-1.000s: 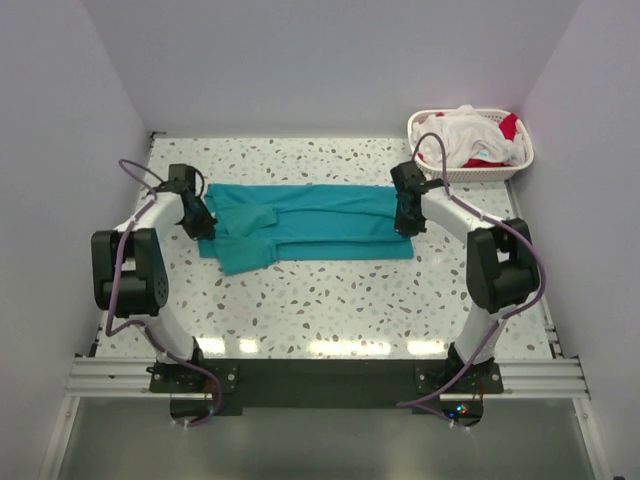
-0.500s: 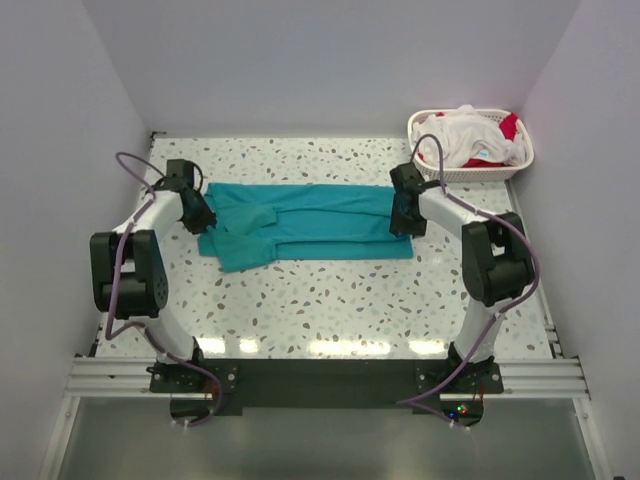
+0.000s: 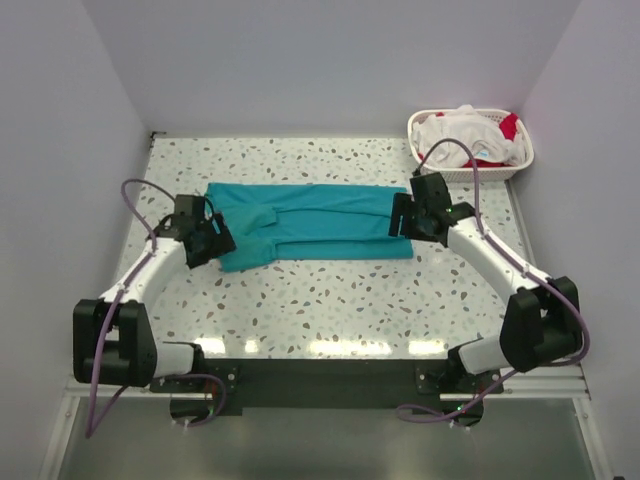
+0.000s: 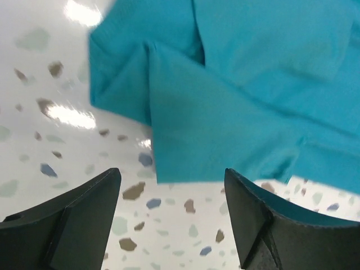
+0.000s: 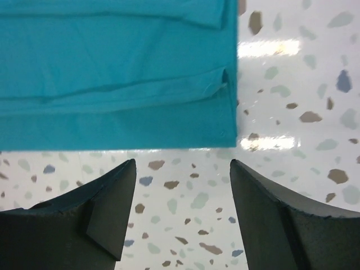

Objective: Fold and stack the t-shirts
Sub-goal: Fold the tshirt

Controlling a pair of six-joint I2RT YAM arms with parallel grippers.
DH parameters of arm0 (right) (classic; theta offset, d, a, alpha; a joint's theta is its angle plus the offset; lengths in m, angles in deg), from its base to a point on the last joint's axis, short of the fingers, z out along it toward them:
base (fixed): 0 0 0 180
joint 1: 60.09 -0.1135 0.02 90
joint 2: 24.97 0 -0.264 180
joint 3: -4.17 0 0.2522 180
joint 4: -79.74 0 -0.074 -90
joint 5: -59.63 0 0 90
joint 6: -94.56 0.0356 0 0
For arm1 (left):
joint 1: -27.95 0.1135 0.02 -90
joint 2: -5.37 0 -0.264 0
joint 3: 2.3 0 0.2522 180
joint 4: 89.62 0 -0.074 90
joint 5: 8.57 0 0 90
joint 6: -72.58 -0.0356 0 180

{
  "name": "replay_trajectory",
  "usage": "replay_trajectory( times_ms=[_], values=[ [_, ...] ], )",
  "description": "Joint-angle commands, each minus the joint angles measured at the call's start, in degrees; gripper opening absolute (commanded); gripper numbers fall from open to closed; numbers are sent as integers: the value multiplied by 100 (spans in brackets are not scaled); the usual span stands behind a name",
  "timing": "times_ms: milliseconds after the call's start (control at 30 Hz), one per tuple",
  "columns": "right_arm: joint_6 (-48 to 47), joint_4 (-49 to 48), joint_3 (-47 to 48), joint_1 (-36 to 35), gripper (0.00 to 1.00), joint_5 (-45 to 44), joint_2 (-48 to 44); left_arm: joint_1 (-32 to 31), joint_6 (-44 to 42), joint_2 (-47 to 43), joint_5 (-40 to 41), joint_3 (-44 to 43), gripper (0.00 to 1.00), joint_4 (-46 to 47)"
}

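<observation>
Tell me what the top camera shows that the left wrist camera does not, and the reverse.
Only the top view: the basket of white and red clothes, the right gripper, the whole teal t-shirt folded into a long strip. Only the left wrist view: the left gripper with jaws open and empty, near the sleeve. Both: the t-shirt and the table.

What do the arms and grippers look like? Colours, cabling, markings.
Both match. The left arm and right arm have white links with black joint housings. A lilac-grey cable loops loose along each. The left gripper and right gripper are all black, with broad wedge-shaped matte fingers. No markings visible.
</observation>
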Motion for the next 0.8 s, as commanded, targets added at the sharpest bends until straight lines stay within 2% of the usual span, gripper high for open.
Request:
replay_trajectory(
  times_ms=[0, 233, 533, 633, 767],
  values=[
    [-105, -368, -529, -225, 72, 814, -334, -384, 153, -316, -68, 543, 80, 40],
    [35, -729, -1022, -752, 72, 1062, -397, -595, 373, -1, 108, 896, 74, 409],
    [36, -931, -1251, -832, 72, 1220, -414, -674, 654, 377, 178, 826, 62, 831],
    [-87, -923, -1304, -832, 72, 1211, -432, -709, 681, 492, 169, 764, 48, 858],
    [-114, -931, -1391, -832, 72, 1194, -458, -753, 690, 527, 169, 615, 20, 849]
  ],
)
